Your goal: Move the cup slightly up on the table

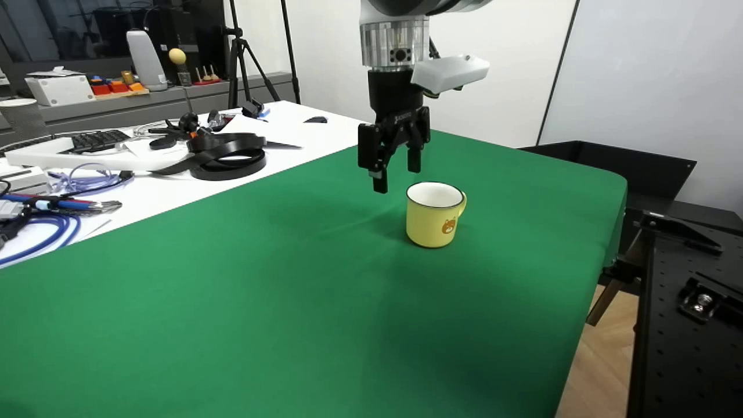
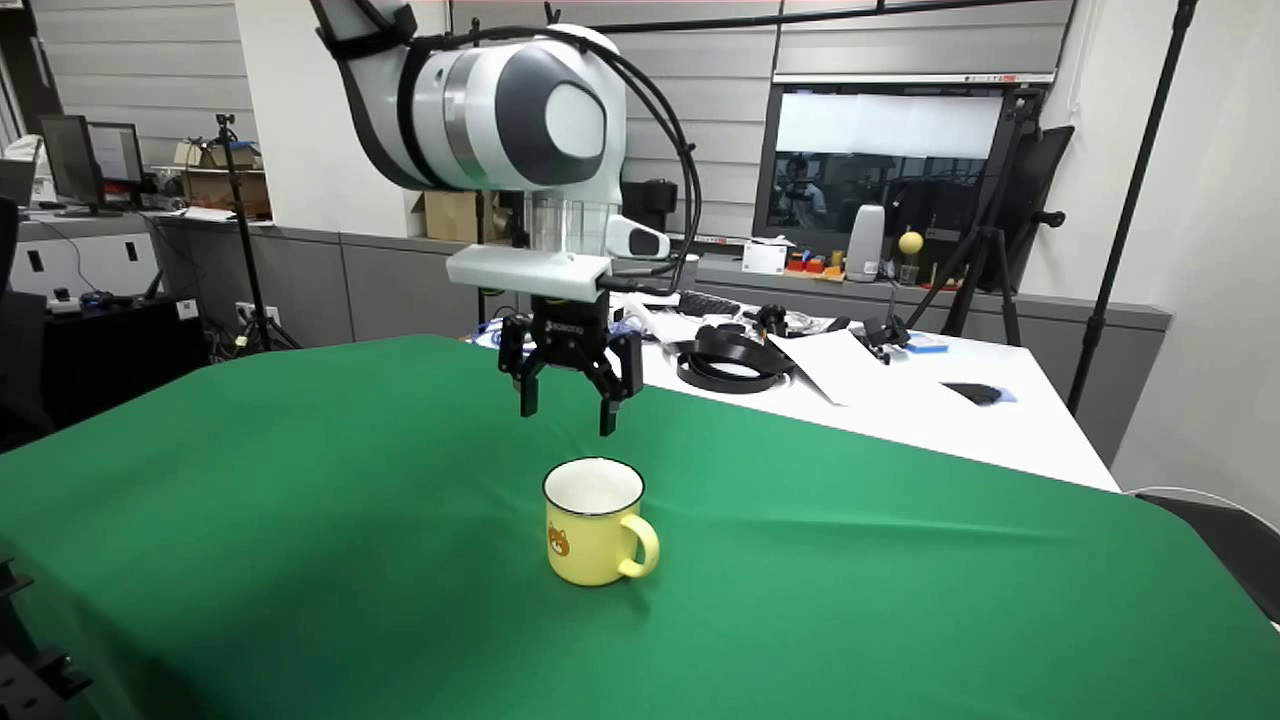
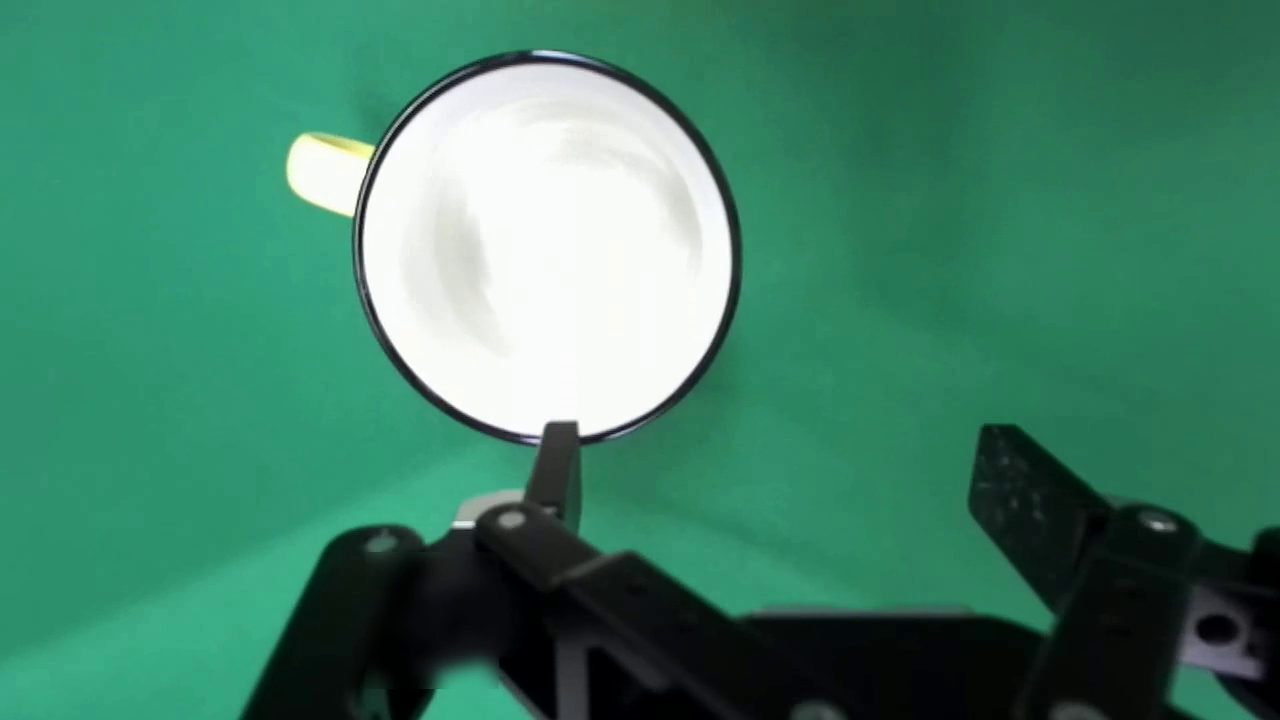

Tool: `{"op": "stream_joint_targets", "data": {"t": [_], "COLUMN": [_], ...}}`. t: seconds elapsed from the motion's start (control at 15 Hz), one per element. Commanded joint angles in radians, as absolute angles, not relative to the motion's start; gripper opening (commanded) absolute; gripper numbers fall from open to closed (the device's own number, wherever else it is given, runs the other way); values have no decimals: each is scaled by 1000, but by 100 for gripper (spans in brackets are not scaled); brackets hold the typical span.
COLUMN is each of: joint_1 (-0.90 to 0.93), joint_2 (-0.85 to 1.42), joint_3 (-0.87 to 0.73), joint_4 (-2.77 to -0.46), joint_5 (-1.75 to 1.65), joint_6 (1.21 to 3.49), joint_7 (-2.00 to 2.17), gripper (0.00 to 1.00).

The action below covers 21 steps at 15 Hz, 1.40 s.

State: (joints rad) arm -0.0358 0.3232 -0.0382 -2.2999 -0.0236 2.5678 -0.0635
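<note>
The pale-yellow cup (image 1: 426, 225) stands upright on the green cloth-covered table (image 1: 249, 325). In an exterior view its handle (image 2: 643, 546) points to the right, and a small bear face shows on its side. My gripper (image 1: 397, 179) is open and empty, above the table and apart from the cup; it also shows in an exterior view (image 2: 567, 421). In the wrist view the cup (image 3: 550, 240) lies at upper left, its white inside visible. The left fingertip of the gripper (image 3: 780, 430) overlaps the cup's near rim there; the right fingertip is over bare cloth.
A white table (image 1: 307, 134) with cables, tools and a black round strap (image 1: 232, 165) adjoins the green table. A tripod (image 1: 238, 64) stands behind it. A black perforated metal frame (image 1: 685, 325) stands beside the green table's edge in an exterior view.
</note>
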Motion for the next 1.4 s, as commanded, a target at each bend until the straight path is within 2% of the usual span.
{"op": "stream_joint_targets", "data": {"t": [0.0,0.33,0.4,0.47,0.67,1.13,1.2,1.33], "joint_1": [-41,-65,-72,-74,-90,-88,-86,-84], "joint_2": [309,323,325,327,332,346,348,353], "joint_3": [-45,-40,-38,-43,-34,-33,-33,-36], "joint_4": [-2358,-2401,-2410,-2417,-2428,-2412,-2409,-2402], "joint_5": [-36,-14,-8,-15,8,31,29,22], "joint_6": [2623,2662,2674,2686,2733,2790,2790,2783], "joint_7": [-57,-84,-91,-92,-91,-76,-75,-75], "gripper": [100,100,75,74,51,5,0,0]}}
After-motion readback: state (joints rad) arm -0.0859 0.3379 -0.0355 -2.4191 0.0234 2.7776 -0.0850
